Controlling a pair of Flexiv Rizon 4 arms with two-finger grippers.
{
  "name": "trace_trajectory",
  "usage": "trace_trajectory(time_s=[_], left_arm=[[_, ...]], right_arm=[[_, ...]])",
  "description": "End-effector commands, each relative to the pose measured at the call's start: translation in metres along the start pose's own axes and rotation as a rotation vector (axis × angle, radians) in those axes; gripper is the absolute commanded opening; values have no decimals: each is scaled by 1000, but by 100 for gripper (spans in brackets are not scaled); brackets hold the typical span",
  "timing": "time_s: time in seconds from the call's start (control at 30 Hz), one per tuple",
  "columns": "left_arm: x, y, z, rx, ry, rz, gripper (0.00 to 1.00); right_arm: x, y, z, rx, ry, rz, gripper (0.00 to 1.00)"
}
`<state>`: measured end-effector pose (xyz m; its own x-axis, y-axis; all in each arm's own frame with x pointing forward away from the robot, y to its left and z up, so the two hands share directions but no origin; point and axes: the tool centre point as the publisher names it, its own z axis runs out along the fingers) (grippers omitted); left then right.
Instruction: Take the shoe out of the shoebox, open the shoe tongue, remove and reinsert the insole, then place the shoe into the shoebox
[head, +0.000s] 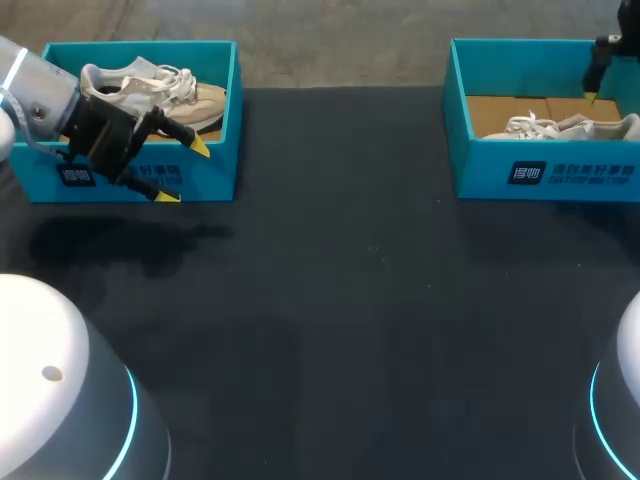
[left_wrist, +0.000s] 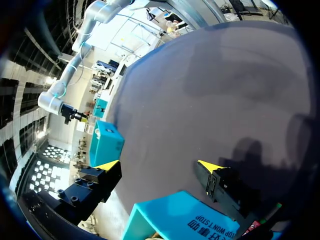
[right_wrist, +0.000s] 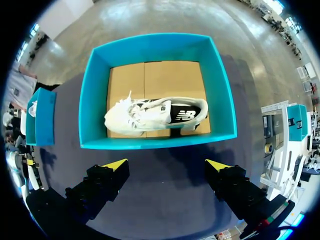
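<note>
1. The right tool (right_wrist: 166, 165) is released, its yellow tips wide apart with nothing between them. It hangs above the right shoebox (right_wrist: 155, 142), on the near-wall side.
2. Ahead of it, the white shoe (right_wrist: 150, 115) stands upright on the box's cardboard floor (right_wrist: 160, 77), close along the near wall. Its opening is turned up toward the tool and its laces (right_wrist: 127, 102) are bunched at the toe half.
3. This shoe probably handles as light, with a soft, yielding upper and a firmer sole and heel. The heel collar looks like the best hold, one finger inside the opening and one outside. A pinch across the soft middle may simply crush it, and loose laces could snag.
4. The near wall leaves little room on that side, so coming straight down seems safer than coming in at a slant.
5. The left tool (left_wrist: 159, 164) is likewise released and empty. It sits at the front wall of the left shoebox (head: 230, 120) and points out over the dark surface (head: 350, 300).
6. Inside that box, the beige shoe (head: 150, 90) rests upright with its laces on top. It should be similarly light and soft, and its heel or sole edges are the likely firm places to grip.
</note>
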<state>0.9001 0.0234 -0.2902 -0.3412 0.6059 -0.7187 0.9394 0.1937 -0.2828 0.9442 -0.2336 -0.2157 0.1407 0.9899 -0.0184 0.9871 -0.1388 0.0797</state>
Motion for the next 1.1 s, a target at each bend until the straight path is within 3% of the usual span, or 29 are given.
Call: trace_trajectory(time_s=[0.03, 0.33, 0.53, 0.77, 1.1], left_arm=[[-4, -2, 1, -25, 33, -3, 100], [-16, -6, -17, -90, 115, -58, 100], [-32, -2, -45, -99, 169, -101, 100], [-53, 3, -72, -188, 250, -161, 100], [-66, 15, -115, -189, 357, -127, 100]], right_arm=[[0, 0, 0, -1, 0, 0, 100], [0, 0, 0, -1, 0, 0, 100], [0, 0, 0, -1, 0, 0, 100], [0, 0, 0, -1, 0, 0, 100], [0, 0, 0, -1, 0, 0, 100]])
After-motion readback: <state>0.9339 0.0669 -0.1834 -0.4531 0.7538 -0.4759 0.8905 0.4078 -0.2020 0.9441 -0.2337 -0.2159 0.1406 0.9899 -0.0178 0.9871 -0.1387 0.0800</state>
